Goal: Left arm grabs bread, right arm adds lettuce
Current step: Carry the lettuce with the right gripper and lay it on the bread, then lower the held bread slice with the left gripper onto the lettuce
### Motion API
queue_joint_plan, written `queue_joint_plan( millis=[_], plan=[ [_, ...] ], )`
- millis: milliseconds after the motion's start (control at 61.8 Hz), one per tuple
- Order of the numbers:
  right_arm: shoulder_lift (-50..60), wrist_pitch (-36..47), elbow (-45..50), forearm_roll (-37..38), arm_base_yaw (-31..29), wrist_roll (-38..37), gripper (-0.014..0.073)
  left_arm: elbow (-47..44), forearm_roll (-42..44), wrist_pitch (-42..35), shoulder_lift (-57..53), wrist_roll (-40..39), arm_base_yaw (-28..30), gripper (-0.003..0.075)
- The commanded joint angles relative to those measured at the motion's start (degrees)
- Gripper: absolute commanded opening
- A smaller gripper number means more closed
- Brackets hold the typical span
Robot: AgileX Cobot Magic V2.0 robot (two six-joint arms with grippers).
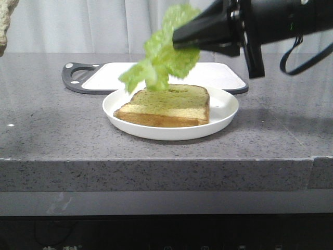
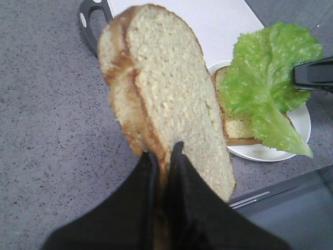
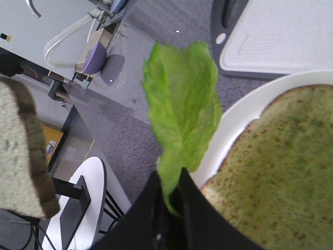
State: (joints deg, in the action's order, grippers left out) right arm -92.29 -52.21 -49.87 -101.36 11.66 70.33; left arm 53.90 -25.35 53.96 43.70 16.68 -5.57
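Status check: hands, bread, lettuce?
Left hand shut on bread, held aloft. Right hand shut on lettuce, above plated slice. Nothing in the way.

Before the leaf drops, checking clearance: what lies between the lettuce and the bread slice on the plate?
Nothing: in the front view the lettuce hangs just above the slice on the plate.

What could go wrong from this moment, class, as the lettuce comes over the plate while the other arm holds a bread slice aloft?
1. The right gripper pinches the lettuce only at one end; the leaf hangs loose and may land partly off the slice on the plate.
2. The left gripper clamps the bread by one edge, so it might tear or slip.
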Motion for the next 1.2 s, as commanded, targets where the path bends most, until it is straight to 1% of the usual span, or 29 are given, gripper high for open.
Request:
queue_joint_plan(
  millis=[0, 32, 113, 307, 388, 517, 663, 809, 873, 970, 1083, 1180],
  plan=[
    [-0.39, -2.45, -1.17, -4.57, -0.07, 1.07, -0.0111, 1.55, -2.01, -3.48, -0.21, -0.13, 0.02, -0.002],
    [-1.11, -2.56, -1.17, -4.45, -0.07, 1.03, -0.0099, 1.55, -2.01, -3.48, -0.21, -0.13, 0.02, -0.002],
    [-2.31, -2.62, -1.17, -4.09, -0.07, 1.03, -0.0011, 1.55, -2.01, -3.48, -0.21, -0.13, 0.02, -0.002],
    [-2.18, -1.33, -1.17, -2.3, -0.21, 1.03, 0.0373, 1.55, -2.01, -3.48, -0.11, -0.13, 0.02, -0.002],
    [-2.18, -0.05, -1.17, -0.3, -0.27, 0.93, 0.0454, 1.55, -2.01, -3.48, -0.11, -0.13, 0.02, -0.002],
    [-1.83, 2.01, -1.17, 4.18, -0.27, -0.63, 0.0462, 1.55, -2.01, -3.48, -0.11, -0.13, 0.02, -0.002],
    [1.12, 4.82, -1.17, 10.02, -0.32, -3.04, 0.0462, 1.55, -3.4, -3.48, -0.11, -0.13, 0.02, -0.002],
    [6.5, 9.21, -1.17, 18.7, -0.38, -7.09, 0.0462, 1.55, -6.35, -3.85, 0.51, 0.36, 0.02, -0.002],
    [9.23, 11.1, -1.17, 23.59, -0.38, -9.62, 0.0462, 1.55, -9.04, -3.95, 1.39, 0.85, 0.02, -0.002],
    [13.39, 14.42, -1.17, 31.07, -0.38, -13.99, 0.0461, 1.55, -14.5, -3.95, 3.97, 4.73, 0.02, -0.002],
    [18.16, 16.36, -1.17, 38.47, -0.38, -19.32, 0.0461, 1.55, -24.37, -3.95, 8.3, 11.89, 0.02, -0.002],
    [22.13, 16.96, -1.17, 43.3, -0.38, -22.92, 0.0461, 1.55, -34.44, -2.9, 12.76, 19.83, 0.02, -0.002]
  ],
)
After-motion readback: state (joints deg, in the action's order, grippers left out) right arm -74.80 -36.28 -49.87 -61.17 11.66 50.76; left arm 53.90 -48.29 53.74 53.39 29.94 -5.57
